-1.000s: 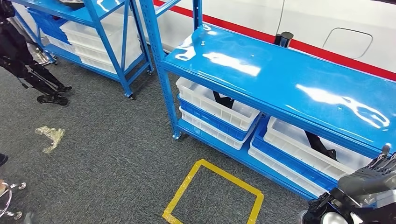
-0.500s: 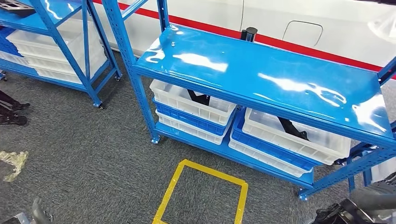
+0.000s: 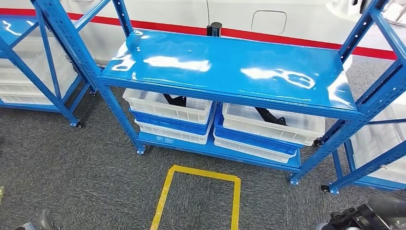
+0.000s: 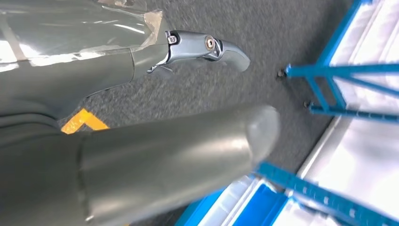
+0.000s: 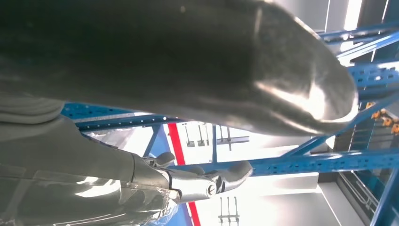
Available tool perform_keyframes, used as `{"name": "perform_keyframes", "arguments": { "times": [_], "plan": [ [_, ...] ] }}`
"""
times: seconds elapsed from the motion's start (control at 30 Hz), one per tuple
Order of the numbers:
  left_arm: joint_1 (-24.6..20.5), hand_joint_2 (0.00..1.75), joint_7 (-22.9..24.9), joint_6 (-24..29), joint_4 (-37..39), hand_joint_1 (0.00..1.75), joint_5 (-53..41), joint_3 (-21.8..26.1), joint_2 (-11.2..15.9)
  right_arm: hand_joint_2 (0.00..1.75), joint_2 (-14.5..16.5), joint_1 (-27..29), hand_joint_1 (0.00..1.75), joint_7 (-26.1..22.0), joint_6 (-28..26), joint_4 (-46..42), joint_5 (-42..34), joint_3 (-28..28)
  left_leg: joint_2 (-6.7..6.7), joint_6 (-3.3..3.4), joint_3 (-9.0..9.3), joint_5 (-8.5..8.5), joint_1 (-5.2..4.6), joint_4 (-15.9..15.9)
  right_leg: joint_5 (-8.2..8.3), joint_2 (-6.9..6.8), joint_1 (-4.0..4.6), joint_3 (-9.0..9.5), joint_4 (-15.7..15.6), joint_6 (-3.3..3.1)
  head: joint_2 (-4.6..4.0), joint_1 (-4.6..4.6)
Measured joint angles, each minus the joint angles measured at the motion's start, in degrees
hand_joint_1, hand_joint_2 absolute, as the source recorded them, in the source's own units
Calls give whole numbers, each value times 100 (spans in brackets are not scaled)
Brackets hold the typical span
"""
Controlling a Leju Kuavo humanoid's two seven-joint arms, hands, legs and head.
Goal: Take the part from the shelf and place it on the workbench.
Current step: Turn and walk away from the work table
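A black part (image 3: pixel 174 100) lies in the left white bin (image 3: pixel 158 108) on the lower level of the blue shelf (image 3: pixel 230 67). A second black part (image 3: pixel 270 116) lies in the right white bin (image 3: pixel 282 127) beside it. The shelf's glossy top level is bare. My left hand (image 4: pixel 94 89) hangs over the grey carpet, with its thumb (image 4: pixel 188 155) and a finger (image 4: pixel 207 47) apart and nothing between them. My right hand (image 5: pixel 141 70) hangs the same way, facing blue rack beams, and holds nothing. Both hands are well short of the bins.
A yellow tape square (image 3: pixel 196 196) marks the carpet in front of the shelf. Another blue rack (image 3: pixel 28 72) with white bins stands to the left, and a third rack (image 3: pixel 378 143) to the right. A white wall with a red stripe (image 3: pixel 287 36) runs behind.
The camera has swung round, so the shelf now stands centred and square-on. The black stand and plastic scrap on the floor have left the picture. My right hand has sunk lower.
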Motion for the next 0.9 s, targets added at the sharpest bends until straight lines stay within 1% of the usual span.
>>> {"name": "perform_keyframes", "arguments": {
  "times": [0.03,0.07,0.1,0.13,0.17,0.2,0.23,0.27,0.3,0.33,0.37,0.43,0.57,0.7,0.9],
  "plan": [
    [20,0,1,9,1,0,6,-1,1,0,-3,-30,0,-4,-17,27,5,6,-156,-15,-183,-204,4,381,1,29,7,-6,0,-26,-1,-8],
    [39,0,3,15,3,0,9,-1,1,0,-5,-52,0,-5,-29,57,9,11,-237,-24,-388,-393,6,800,1,56,13,-11,1,-46,0,-15],
    [57,0,4,21,5,0,13,-1,1,0,-6,-62,0,-5,-34,89,11,16,-265,-29,-557,-496,6,1130,0,87,20,-12,2,-48,-1,-21],
    [71,0,4,27,7,0,14,-1,1,0,-8,-70,0,-5,-37,117,11,16,-272,-29,-645,-491,6,1277,0,115,26,-9,2,-48,0,-21],
    [81,0,4,32,10,0,16,0,1,0,-10,-79,0,-5,-38,146,11,16,-272,-21,-618,-369,8,1187,0,141,30,-1,3,-47,1,-23],
    [88,0,4,36,13,0,18,1,2,0,-12,-92,0,-5,-39,175,10,16,-272,-9,-481,-161,12,880,-1,166,29,12,4,-45,1,-25],
    [89,0,4,37,15,0,19,2,4,0,-13,-107,0,-5,-41,202,9,17,-278,8,-284,58,18,460,-3,187,30,22,6,-42,1,-29],
    [85,0,4,36,17,0,20,3,7,0,-16,-125,0,-7,-45,230,7,18,-286,22,-100,214,18,62,-9,203,52,20,20,-29,1,-30],
    [83,0,4,35,20,0,21,2,8,0,-21,-144,0,-11,-53,255,2,19,-293,37,29,310,22,-228,-17,215,73,8,33,-17,1,-27],
    [80,0,3,32,25,0,21,2,5,0,-29,-165,0,-19,-66,280,-4,20,-297,45,87,339,17,-376,-25,222,98,-10,43,-12,1,-24],
    [76,0,2,31,32,0,21,1,3,0,-38,-182,0,-29,-83,306,-11,22,-296,47,94,335,7,-418,-31,226,118,-28,50,-6,0,-17],
    [72,0,-3,35,45,0,21,3,-1,0,-50,-204,0,-49,-117,356,-21,27,-293,57,92,345,-21,-420,-27,227,122,-39,34,-6,0,-10],
    [68,0,-18,47,74,0,17,13,4,0,-70,-253,0,-63,-143,437,-32,37,-293,115,88,347,-82,-413,1,226,102,-8,14,50,-1,-11],
    [65,0,-20,47,102,0,16,13,4,0,-83,-273,0,-66,-148,508,-40,50,-292,143,87,342,-91,-410,6,226,93,-5,3,59,1,-11],
    [65,0,-20,47,122,0,16,13,3,0,-94,-274,0,-68,-148,546,-40,51,-291,146,88,340,-89,-410,5,226,93,-8,3,61,0,-13]
  ]
}}
